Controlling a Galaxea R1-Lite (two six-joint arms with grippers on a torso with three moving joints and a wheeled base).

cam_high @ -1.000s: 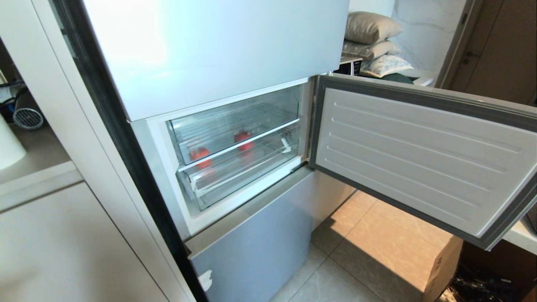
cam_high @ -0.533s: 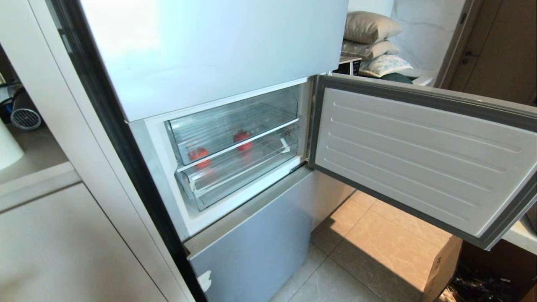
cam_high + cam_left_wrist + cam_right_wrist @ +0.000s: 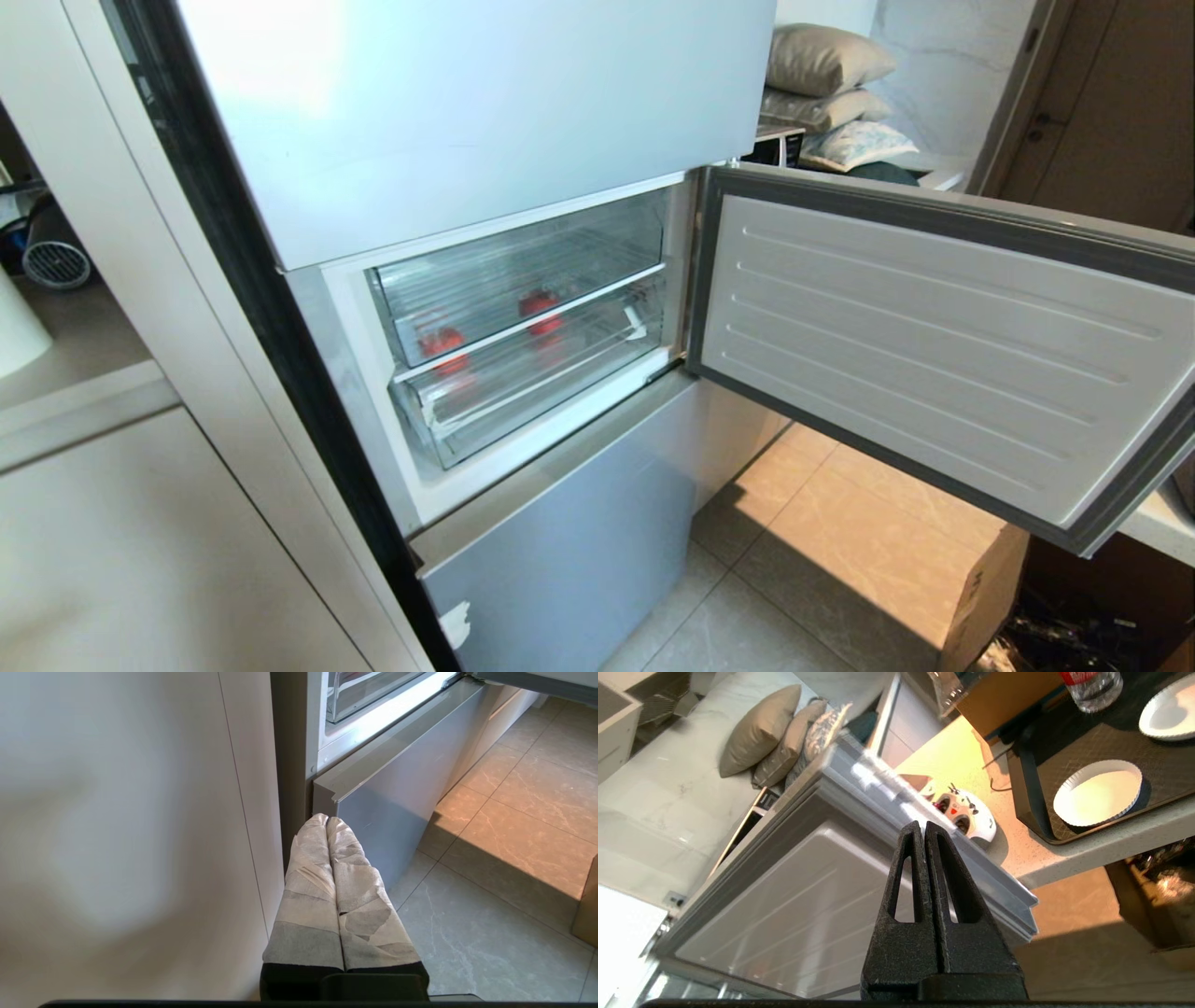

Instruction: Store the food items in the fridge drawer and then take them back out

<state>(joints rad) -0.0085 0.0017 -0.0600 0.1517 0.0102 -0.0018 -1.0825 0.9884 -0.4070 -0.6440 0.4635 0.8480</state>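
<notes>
From the head view neither arm shows: it looks down on the open fridge compartment, where the fridge drawer (image 3: 523, 289) sits pushed in, clear and ribbed, above a deeper clear bin (image 3: 541, 378). Two red food items (image 3: 441, 342) lie behind the clear plastic, one toward the left and the other (image 3: 540, 306) nearer the middle; which of the two containers they rest in cannot be told through the layered plastic. To the right the fridge door (image 3: 934, 359) stands swung wide, its ribbed white liner facing the camera, with pillows (image 3: 826, 84) stacked behind it. Only the left wrist view shows the left gripper (image 3: 327, 820): its two tape-wrapped fingers (image 3: 310, 877) are pressed together, holding nothing, low beside a pale cabinet panel (image 3: 140, 835), with the grey lower door panel (image 3: 392, 807) just beyond the tips and a corner of the clear bin farther beyond them. Only the right wrist view shows the right gripper (image 3: 923, 826): its black fingers (image 3: 945, 891) are also pinched tight together and empty, raised in front of the outer edge of the open door, apart from it. Beyond that gripper lies a counter (image 3: 1045, 854) carrying a white controller (image 3: 966, 814), a dark tray (image 3: 1111, 765) with white paper plates (image 3: 1097, 793), and a bottle (image 3: 1092, 688). None of the food shows in either wrist view.
</notes>
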